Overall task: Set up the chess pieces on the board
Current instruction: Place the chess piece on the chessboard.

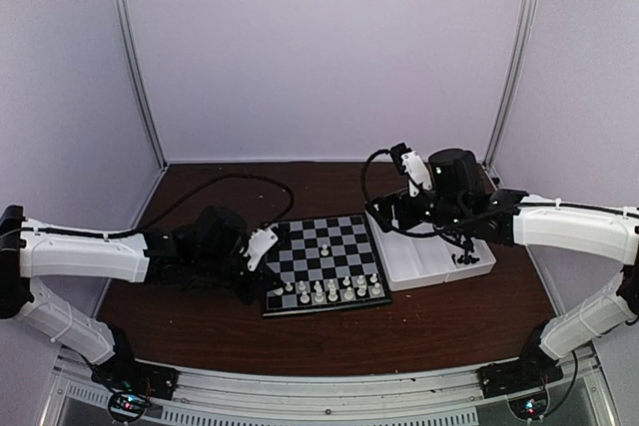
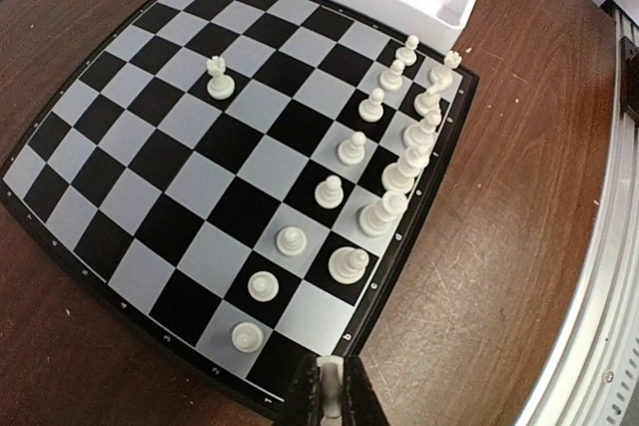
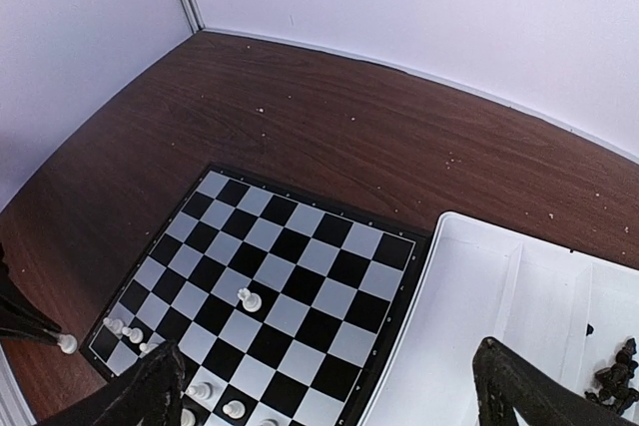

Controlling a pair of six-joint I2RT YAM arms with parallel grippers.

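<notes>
At the near-left corner of the board (image 1: 321,238), left pincer (image 2: 326,388) pinches a white piece (image 3: 66,343); far rows lie mostly open; right pincer (image 3: 329,349) gapes empty.

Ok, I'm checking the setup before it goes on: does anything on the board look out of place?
One white piece stands alone in the middle of the board, well apart from the two white rows along its edge.
</notes>
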